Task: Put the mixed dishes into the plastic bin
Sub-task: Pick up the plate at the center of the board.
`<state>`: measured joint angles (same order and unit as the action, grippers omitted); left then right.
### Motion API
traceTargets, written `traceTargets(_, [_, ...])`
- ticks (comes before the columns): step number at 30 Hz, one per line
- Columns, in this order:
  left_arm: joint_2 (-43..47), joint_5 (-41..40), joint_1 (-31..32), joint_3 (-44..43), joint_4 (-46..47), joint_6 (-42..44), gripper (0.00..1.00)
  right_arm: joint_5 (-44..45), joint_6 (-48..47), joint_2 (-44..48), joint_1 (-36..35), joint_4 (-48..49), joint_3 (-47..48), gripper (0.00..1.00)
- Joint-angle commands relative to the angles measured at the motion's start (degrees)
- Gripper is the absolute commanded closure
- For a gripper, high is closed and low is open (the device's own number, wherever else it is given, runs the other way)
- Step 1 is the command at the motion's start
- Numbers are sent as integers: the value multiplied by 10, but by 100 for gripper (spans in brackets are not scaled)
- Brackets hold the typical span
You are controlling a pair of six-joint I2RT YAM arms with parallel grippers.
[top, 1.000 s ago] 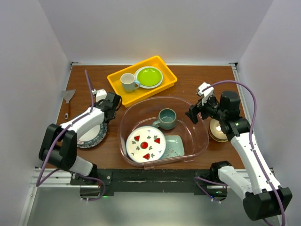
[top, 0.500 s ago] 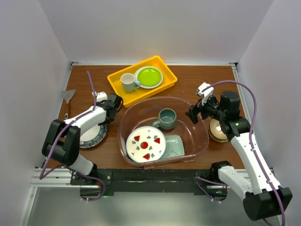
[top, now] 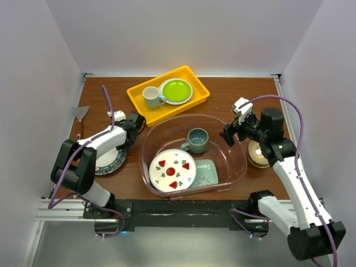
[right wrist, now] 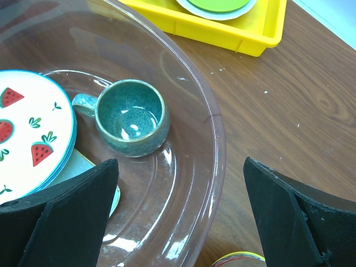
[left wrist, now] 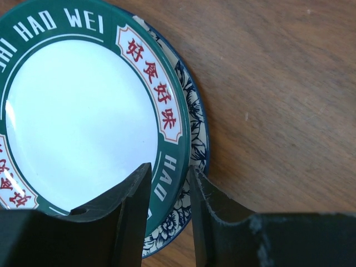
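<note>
My left gripper (left wrist: pixel 168 171) straddles the rim of the green-bordered plate (left wrist: pixel 78 122), which is stacked on the blue-floral plate (left wrist: pixel 196 117) on the table left of the plastic bin (top: pixel 238 161). The jaws are narrow; whether they pinch it, I cannot tell. My right gripper (right wrist: pixel 181 162) gapes wide over the bin's right rim.
</note>
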<state>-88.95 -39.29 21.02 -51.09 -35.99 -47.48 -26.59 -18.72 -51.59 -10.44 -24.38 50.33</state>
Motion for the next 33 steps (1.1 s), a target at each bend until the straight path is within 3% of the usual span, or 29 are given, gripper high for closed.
traceTargets(1, [-4, -30, -3, 12, -5, -36, 62, -8, -7, 12, 2, 13, 1, 1])
traceTargets(14, [-41, -14, -6, 11, 4, -42, 57, -9, -8, 15, 3, 14, 1, 1])
traceTargets(16, [-40, -16, -10, 9, 4, -44, 60, -10, -8, 16, 2, 14, 0, 1])
traceTargets(20, [-33, -21, -15, 0, 0, -40, 80, -10, -8, 17, 2, 14, 1, 1])
traceTargets(33, [89, -44, -15, -23, 2, 38, 100, -7, -8, 16, 3, 14, 0, 1])
